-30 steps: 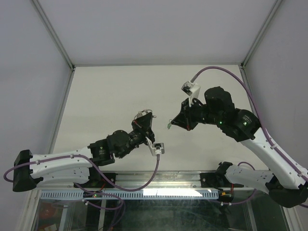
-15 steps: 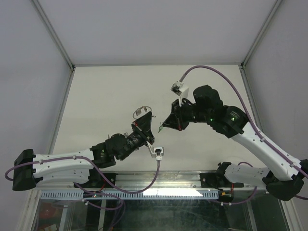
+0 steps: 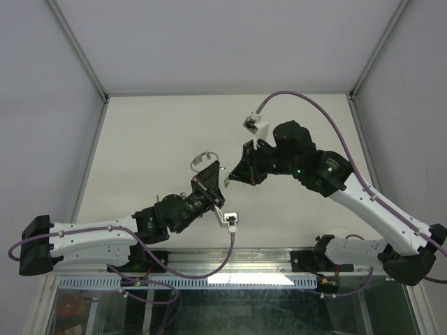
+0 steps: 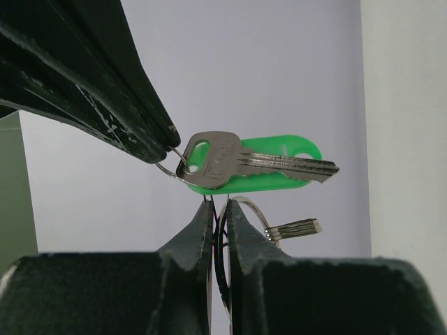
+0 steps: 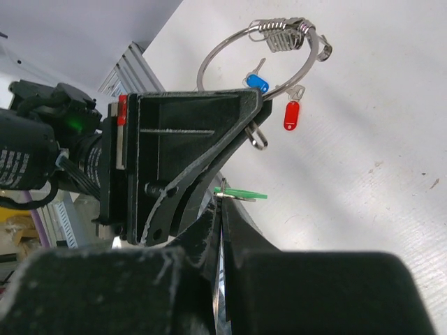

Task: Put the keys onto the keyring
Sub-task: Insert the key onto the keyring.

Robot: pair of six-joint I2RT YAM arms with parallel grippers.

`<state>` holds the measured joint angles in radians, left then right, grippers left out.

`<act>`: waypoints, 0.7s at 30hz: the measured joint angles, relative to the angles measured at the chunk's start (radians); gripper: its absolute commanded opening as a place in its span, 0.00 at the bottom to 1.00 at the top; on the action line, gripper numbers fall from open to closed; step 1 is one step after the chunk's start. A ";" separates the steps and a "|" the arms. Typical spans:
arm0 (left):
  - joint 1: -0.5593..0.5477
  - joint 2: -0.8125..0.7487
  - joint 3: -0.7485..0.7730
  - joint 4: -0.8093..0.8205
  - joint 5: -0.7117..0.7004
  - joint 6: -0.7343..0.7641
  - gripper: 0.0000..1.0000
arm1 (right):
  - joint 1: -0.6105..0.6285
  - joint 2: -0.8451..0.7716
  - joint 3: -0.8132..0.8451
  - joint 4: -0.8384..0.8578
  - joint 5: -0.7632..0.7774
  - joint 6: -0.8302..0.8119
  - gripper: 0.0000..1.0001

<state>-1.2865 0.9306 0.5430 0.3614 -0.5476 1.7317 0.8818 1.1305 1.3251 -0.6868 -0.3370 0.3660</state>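
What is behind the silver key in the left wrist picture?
A green plastic tag, its right end and lower edge showing. The silver key covers its middle.

Both arms meet over the middle of the table. Left gripper points up and away from the bases, and the ring sticks out just past its tip, silver bits bunched on one side. Right gripper comes in from the right, its tip just beside the left one, with a speck of green key at it. Way too small to tell if key and ring touch.
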 measured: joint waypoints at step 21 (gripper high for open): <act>-0.011 0.012 0.000 0.000 -0.026 0.031 0.00 | 0.000 0.050 0.004 0.061 0.053 0.071 0.00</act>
<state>-1.2972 0.9424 0.5430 0.3614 -0.5732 1.7630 0.8818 1.1805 1.3293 -0.6254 -0.2844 0.4374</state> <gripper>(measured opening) 0.033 0.005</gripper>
